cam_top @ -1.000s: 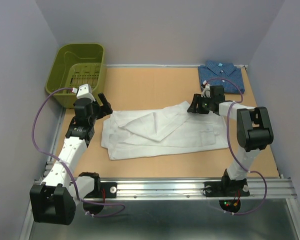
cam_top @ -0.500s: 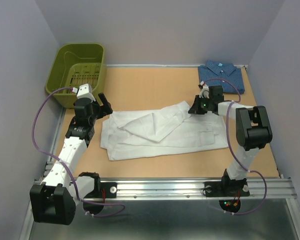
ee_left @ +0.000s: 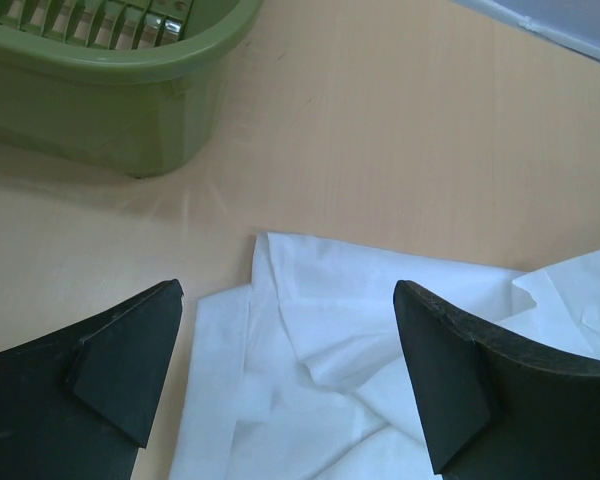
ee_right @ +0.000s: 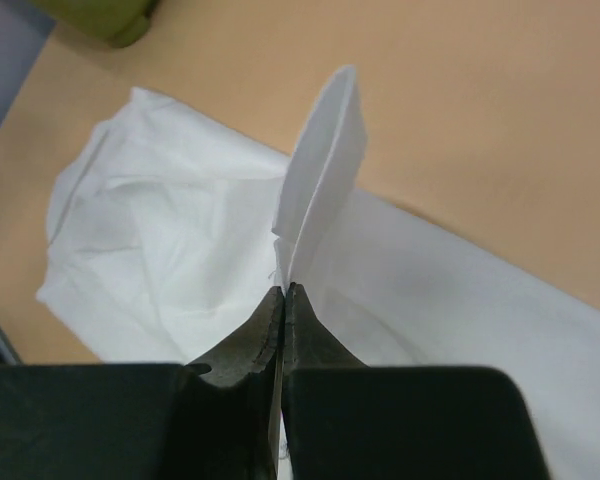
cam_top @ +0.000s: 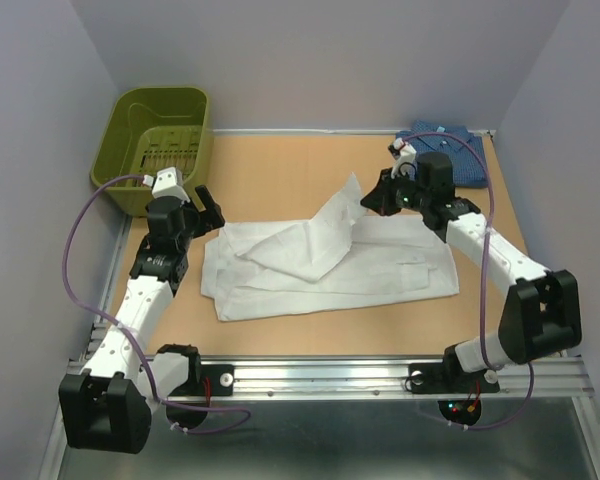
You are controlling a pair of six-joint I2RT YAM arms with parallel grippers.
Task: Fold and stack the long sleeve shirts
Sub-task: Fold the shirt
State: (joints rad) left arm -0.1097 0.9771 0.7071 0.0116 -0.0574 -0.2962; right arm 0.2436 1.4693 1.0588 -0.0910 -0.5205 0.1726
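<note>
White shirt [cam_top: 320,265] lies rumpled on the table [cam_top: 310,170], one corner just under my left fingers [ee_left: 120,360], which stand wide apart, gripping nothing; beyond them the green basket [ee_left: 110,100] is cut off. My right fingers [ee_right: 250,350] pinch tight on its upright fold. Behind them, my arm half hides the blue shirt [cam_top: 472,160].

One white shirt [cam_top: 320,272]; one blue shirt [cam_top: 462,160]; one green basket [cam_top: 130,120]; one table [cam_top: 300,165].
</note>
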